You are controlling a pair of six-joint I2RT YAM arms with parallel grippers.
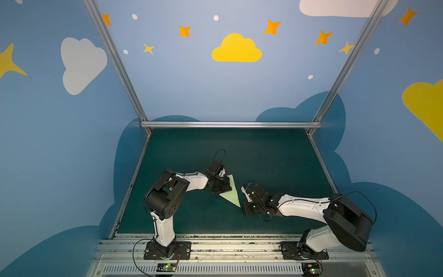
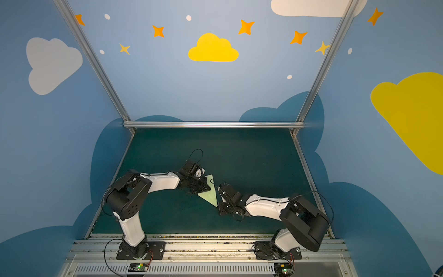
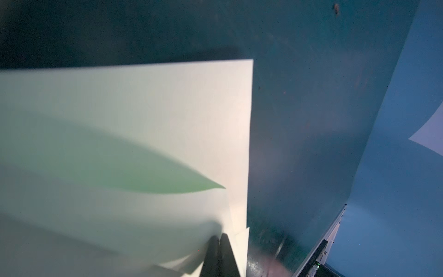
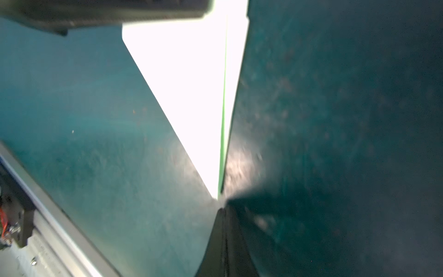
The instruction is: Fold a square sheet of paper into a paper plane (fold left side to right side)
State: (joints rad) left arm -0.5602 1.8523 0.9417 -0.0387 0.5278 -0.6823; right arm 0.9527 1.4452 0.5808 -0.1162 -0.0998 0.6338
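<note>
Blue walls painted with clouds and stars box in the dark green table (image 1: 275, 156). I see the folded paper (image 1: 232, 195) lying near its middle as a long pointed triangle, one flap curling up. My left gripper (image 3: 218, 239) is closed, with its tips on the paper's left part. I can't tell whether it pinches a layer. My right gripper (image 4: 224, 215) is closed on nothing, just beside the paper's point.

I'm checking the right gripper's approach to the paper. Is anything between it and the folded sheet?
Nothing visible. In the right wrist view the shut right gripper sits close to the pointed tip of the folded sheet, and only bare green mat shows between them.
</note>
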